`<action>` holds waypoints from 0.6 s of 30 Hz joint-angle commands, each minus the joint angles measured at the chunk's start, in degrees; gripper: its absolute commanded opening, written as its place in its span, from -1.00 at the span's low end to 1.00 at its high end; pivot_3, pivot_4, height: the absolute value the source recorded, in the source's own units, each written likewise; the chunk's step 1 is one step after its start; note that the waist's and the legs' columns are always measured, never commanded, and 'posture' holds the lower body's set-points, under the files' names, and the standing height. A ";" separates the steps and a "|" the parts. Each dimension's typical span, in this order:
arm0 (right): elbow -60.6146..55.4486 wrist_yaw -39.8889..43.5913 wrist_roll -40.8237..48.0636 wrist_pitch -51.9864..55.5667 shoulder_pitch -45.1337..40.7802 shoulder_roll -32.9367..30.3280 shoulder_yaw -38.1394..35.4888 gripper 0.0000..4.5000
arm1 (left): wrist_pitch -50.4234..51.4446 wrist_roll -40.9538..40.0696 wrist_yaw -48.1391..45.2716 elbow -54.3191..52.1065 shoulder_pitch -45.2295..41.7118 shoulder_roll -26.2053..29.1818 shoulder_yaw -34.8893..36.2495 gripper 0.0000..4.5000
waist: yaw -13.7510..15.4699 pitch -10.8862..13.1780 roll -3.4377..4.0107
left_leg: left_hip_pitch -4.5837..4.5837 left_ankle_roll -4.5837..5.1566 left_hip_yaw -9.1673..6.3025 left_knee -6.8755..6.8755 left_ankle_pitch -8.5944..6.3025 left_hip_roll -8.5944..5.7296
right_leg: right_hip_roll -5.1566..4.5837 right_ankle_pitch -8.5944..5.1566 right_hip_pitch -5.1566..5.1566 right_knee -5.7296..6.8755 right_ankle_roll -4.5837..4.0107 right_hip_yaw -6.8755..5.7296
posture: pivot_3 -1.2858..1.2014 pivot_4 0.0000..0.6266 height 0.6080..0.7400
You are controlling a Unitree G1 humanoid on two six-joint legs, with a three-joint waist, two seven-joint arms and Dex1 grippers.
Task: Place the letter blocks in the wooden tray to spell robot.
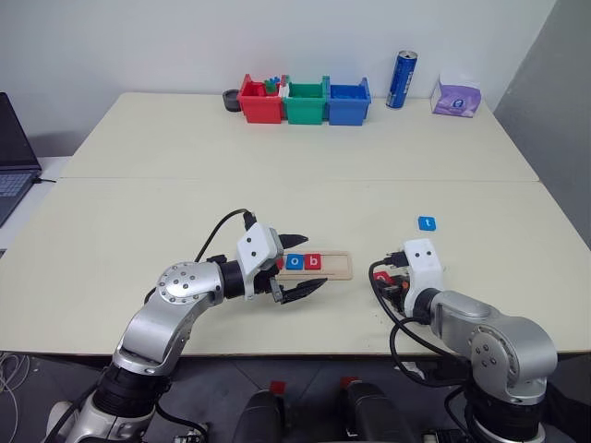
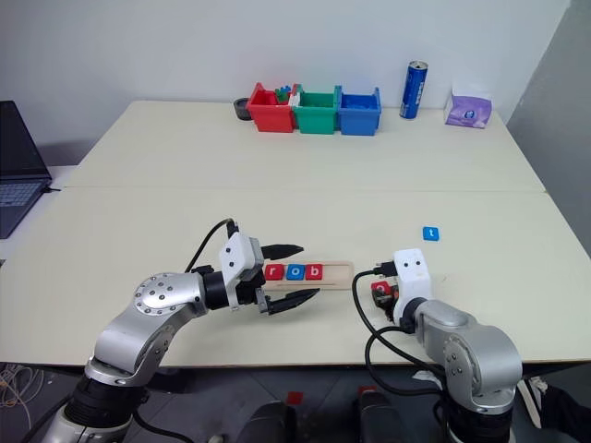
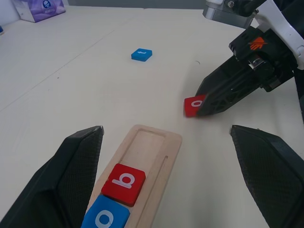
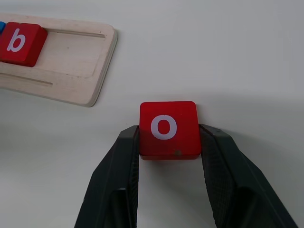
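Red o block — between right hand fingers

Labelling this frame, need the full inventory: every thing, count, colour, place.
wooden tray: 1, pale wood, near table edge between the arms.
letter blocks in tray: 3; red r, blue o, red b.
red o block: 1, on the table right of the tray, between the right tool's fingers.
blue t block: 1, loose on the table, farther right.
bins: 3, red, green, blue, far edge.
can: 1, blue, right of the bins.
tissue pack: 1, purple, far right.
laptop: 1, dark, left.
table: 1, cream.
left tool: open, at the tray's left end.
right tool: shut on the red o block.
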 commanded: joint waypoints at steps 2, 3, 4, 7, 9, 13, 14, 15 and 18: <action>0.23 3.77 4.61 1.33 -0.81 -0.52 -1.36 0.39 | -0.27 -0.85 0.10 -2.07 -0.12 -0.14 0.60 1.00 | 0.00 0.00 0.00 | 0.00 0.00 0.00 0.00 0.00 0.00 | 0.00 0.00 0.00 0.00 0.00 0.00 | 0.03 -0.52 1.00; -0.01 4.34 5.28 1.33 -1.24 -0.64 -2.05 0.55 | -0.28 -0.88 0.13 -2.04 -0.14 -0.19 0.63 1.00 | 0.00 0.00 0.00 | 0.00 0.00 0.01 0.00 0.00 0.00 | 0.00 0.00 0.00 0.00 0.00 0.00 | 0.03 -0.52 1.00; -0.28 4.94 6.13 1.33 -1.89 -1.07 -2.89 0.71 | -0.20 -1.01 0.18 -2.15 -0.13 -0.24 0.71 1.00 | 0.00 0.00 0.00 | 0.00 0.00 0.01 0.00 0.00 0.00 | 0.00 0.00 0.00 0.00 0.00 -0.01 | 0.03 -0.52 1.00; -0.39 8.38 8.00 0.98 -7.38 -4.98 -5.85 0.98 | -0.10 -1.57 0.04 -2.33 -0.07 -0.30 0.99 1.00 | -0.01 0.03 0.04 | -0.02 0.00 0.02 0.00 0.00 0.00 | 0.00 0.00 -0.02 0.00 0.00 0.00 | 0.03 -0.52 1.00; 0.57 12.15 9.16 -2.59 -9.98 -11.14 -4.85 0.98 | -0.26 -1.81 -0.17 -2.30 0.02 -0.25 0.99 1.00 | 0.02 0.08 0.11 | -0.06 0.00 0.05 0.05 0.00 -0.04 | -0.02 0.01 -0.04 0.00 0.01 0.02 | 0.03 -0.52 1.00; 6.38 27.07 11.56 -19.01 -9.69 -23.93 -1.30 0.98 | -0.60 -2.18 -0.53 -1.93 -0.14 -0.20 0.88 1.00 | 0.22 0.05 0.04 | -0.09 0.01 0.01 0.01 -0.01 -0.07 | -0.04 0.00 0.00 -0.15 0.02 -0.08 | 0.03 -0.52 1.00; 8.37 30.51 11.44 -23.68 -9.07 -26.16 -0.78 0.98 | -0.67 -2.20 -0.65 -1.77 -0.26 -0.26 0.79 1.00 | 0.19 0.06 0.03 | -0.11 0.01 0.02 0.00 -0.01 -0.07 | -0.04 -0.01 0.00 -0.16 0.02 -0.08 | 0.03 -0.52 1.00; 12.39 37.76 8.91 -35.18 -7.56 -29.65 1.29 0.98 | -0.89 -2.33 -1.07 -1.57 -0.42 -0.26 0.67 1.00 | 0.15 0.06 0.02 | -0.11 0.02 0.03 -0.01 -0.01 -0.07 | -0.04 -0.03 0.00 -0.17 0.04 -0.06 | 0.03 -0.52 1.00; 22.91 52.37 3.53 -60.71 -4.66 -34.66 6.00 0.98 | -1.23 -2.77 -2.12 -1.25 -0.94 -0.26 0.59 1.00 | 0.11 0.08 0.00 | -0.10 0.03 0.09 0.00 -0.02 -0.07 | -0.04 -0.04 0.01 -0.22 0.06 -0.03 | 0.03 -0.52 1.00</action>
